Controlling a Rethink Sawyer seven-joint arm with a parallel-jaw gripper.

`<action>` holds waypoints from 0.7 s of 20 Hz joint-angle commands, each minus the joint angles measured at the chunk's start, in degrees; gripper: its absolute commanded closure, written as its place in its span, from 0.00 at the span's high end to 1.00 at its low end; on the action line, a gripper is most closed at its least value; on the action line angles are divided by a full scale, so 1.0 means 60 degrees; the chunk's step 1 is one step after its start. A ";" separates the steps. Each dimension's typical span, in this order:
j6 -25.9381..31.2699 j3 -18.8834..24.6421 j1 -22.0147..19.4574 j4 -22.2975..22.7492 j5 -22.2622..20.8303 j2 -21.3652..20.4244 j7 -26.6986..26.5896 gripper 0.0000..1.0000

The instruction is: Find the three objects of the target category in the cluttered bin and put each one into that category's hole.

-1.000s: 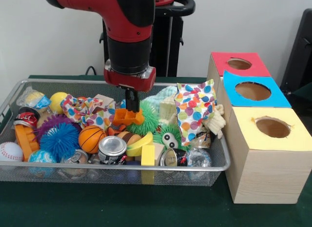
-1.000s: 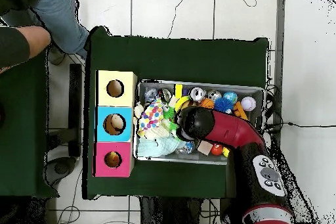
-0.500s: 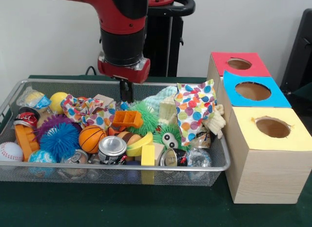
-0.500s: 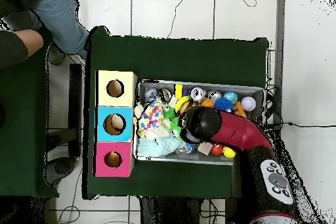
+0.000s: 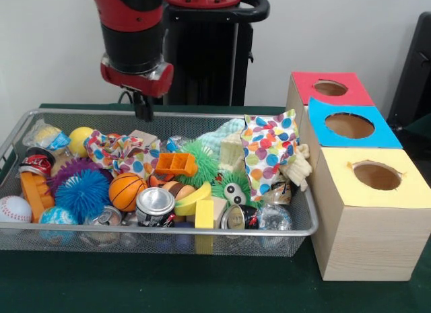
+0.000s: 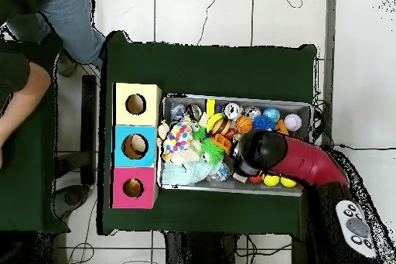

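Observation:
My gripper (image 5: 143,113) hangs above the back rim of the wire bin (image 5: 202,230), left of centre, its thin fingers together and nothing held. Below and right of it an orange block (image 5: 176,163) lies on the clutter beside a green spiky ball (image 5: 204,159). A small basketball (image 5: 126,190), a blue spiky ball (image 5: 82,192), a baseball (image 5: 13,209) and a drinks can (image 5: 155,205) sit near the front. Boxes with a red hole (image 5: 330,88), a blue hole (image 5: 349,125) and a yellow hole (image 5: 376,175) stand to the right. In the overhead view the arm's head (image 6: 260,152) hides the gripper.
A polka-dot bag (image 5: 269,148) leans at the bin's right end, next to the boxes. In the overhead view the boxes (image 6: 134,146) line the bin's left side, and something pale shows in the blue hole. A person's arm (image 6: 23,83) is at the left edge.
My gripper has risen from the orange block and moved left in the front view, towards the bin's back rim. The block stays in the bin. The person's arm shifted.

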 commanded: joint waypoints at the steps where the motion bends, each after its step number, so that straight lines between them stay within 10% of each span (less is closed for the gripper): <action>1: 0.0815 0.0631 -0.0556 -0.0457 -0.0872 0.0262 -0.1424 0.00; 14: -0.0066 0.1058 -0.0810 -0.0860 -0.1220 0.0773 -0.0976 0.00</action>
